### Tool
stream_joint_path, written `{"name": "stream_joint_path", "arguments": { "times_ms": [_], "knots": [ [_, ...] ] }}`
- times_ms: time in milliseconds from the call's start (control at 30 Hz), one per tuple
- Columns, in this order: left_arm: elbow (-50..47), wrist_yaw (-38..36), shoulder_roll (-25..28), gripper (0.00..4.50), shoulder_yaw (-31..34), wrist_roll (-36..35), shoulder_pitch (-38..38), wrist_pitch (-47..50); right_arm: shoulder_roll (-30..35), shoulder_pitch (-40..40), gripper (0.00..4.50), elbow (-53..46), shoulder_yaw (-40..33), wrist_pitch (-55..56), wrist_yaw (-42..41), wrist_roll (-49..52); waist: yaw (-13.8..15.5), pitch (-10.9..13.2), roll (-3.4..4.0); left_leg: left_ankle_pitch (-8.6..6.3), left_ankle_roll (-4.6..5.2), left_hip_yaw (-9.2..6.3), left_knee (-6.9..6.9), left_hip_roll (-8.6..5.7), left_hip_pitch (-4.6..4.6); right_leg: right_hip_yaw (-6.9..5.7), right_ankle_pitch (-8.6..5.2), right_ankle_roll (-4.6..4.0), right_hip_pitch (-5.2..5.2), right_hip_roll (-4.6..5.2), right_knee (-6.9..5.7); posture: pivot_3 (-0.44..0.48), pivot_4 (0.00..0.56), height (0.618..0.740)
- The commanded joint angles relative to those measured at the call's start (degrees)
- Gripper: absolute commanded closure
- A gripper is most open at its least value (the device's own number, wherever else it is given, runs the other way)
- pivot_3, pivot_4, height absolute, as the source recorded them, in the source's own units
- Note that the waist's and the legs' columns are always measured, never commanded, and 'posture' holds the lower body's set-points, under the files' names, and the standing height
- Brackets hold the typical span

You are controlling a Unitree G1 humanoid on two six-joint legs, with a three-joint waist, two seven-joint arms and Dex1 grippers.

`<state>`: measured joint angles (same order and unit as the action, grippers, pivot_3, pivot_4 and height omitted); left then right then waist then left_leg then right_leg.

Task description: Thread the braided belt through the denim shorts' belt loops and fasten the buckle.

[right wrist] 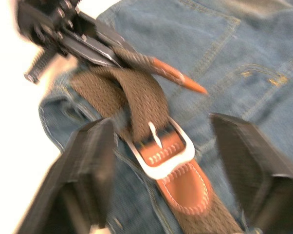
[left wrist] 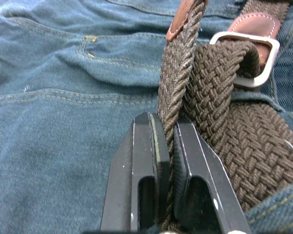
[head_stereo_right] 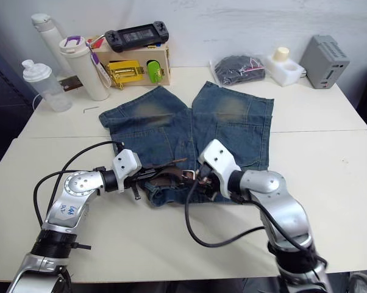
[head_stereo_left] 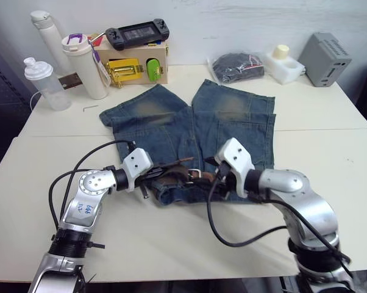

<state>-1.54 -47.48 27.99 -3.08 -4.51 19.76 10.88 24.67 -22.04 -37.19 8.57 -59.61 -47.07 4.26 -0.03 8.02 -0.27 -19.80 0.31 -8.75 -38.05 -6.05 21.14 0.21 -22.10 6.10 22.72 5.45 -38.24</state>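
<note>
The denim shorts [head_stereo_left: 189, 122] lie flat on the table, waistband toward me. The braided belt [head_stereo_left: 171, 177] runs along the waistband. A loop of brown strap passes through the silver buckle [right wrist: 161, 151]. My left gripper [left wrist: 167, 122] is shut on the belt's free end, a little back from the leather tip [left wrist: 183, 17], which sticks up past the buckle [left wrist: 248, 58]. My right gripper [right wrist: 162, 124] is open, with one finger on each side of the buckle and not touching it. The belt loops are hidden by the belt and my grippers.
At the back left stand a clear bottle [head_stereo_left: 42, 82], a white tumbler [head_stereo_left: 86, 64] and a tall bottle [head_stereo_left: 49, 36]. A wooden latch box [head_stereo_left: 135, 68] carries a game console [head_stereo_left: 138, 33]. A bagged dark bundle [head_stereo_left: 237, 66], a foam block [head_stereo_left: 284, 64] and a grey box [head_stereo_left: 325, 59] are at the back right.
</note>
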Motion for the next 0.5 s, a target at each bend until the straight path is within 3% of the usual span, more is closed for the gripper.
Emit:
{"name": "stream_joint_path", "arguments": {
  "times_ms": [33, 167, 500],
  "knots": [
    [-2.13, -0.34, 1.1, 4.5, 1.66, -2.58, -0.21, 0.54, 7.69, 5.59, 0.03, -1.9, 6.85, 12.05, 4.81, -7.72, 0.05, 0.01, -0.01, 0.0, 0.0, -0.01, -0.01, 0.0, 0.0, 0.0, 0.0, 0.0, 0.0, 0.0, 0.01, 0.0, 0.15, 0.733],
    [-2.79, -0.79, 2.77, 4.5, 1.98, -2.39, -0.78, 1.3, 8.3, 8.37, 0.03, -0.57, 10.9, 16.95, 10.87, -13.1, -0.08, 0.02, -0.03, 0.01, 0.01, 0.03, -0.01, 0.01, 0.02, -0.02, 0.0, 0.0, -0.05, -0.01, 0.16, 0.0, 0.15, 0.733],
    [-5.32, 0.04, 4.46, 4.5, 1.57, -3.48, -1.54, 5.52, 2.74, 9.84, 0.03, 1.32, 17.1, 21.03, 21.74, -22.12, -0.11, 0.05, -0.02, 0.01, 0.01, 0.04, 0.0, 0.02, 0.01, -0.03, 0.0, 0.0, -0.05, -0.02, 0.16, 0.0, 0.15, 0.733]
  ]
}}
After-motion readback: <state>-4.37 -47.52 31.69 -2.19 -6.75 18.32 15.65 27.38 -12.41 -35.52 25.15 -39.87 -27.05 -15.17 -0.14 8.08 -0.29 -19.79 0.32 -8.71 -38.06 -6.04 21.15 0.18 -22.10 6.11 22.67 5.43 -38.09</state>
